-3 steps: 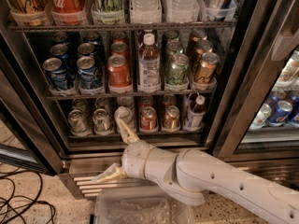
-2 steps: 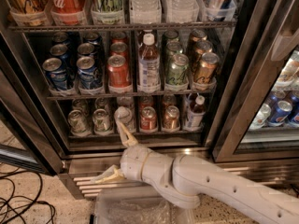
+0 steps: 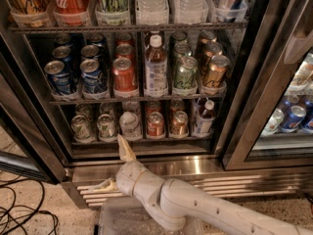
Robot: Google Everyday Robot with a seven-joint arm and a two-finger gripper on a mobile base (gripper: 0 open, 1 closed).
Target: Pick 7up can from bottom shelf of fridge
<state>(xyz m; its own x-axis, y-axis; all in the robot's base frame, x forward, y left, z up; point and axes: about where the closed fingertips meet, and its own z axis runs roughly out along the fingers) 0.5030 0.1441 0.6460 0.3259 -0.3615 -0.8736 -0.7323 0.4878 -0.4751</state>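
The fridge (image 3: pixel 195 165) stands open with its dark racks in view. On the bottom shelf (image 3: pixel 142 142), two greenish 7up cans (image 3: pixel 105 126) with silver tops stand at the left in clear holders. To their right are a pale can, a red can (image 3: pixel 155 124), an orange-bronze can (image 3: pixel 179 123) and a small bottle (image 3: pixel 203 117). My gripper (image 3: pixel 115 166) is below the shelf's front rail, in front of the steel base. It is open and empty, with one finger (image 3: pixel 125 150) pointing up toward the shelf and the other pointing left.
The middle rack holds blue cans (image 3: pixel 93 75), a red can, a bottle (image 3: pixel 156 70), and green and bronze cans. A clear bin (image 3: pixel 122 219) sits on the floor under my arm. Black cables (image 3: pixel 24 214) lie at the lower left. A second fridge door (image 3: pixel 293 116) is at the right.
My gripper has dropped from in front of the bottom-shelf cans to below the shelf rail. The cans have not moved.
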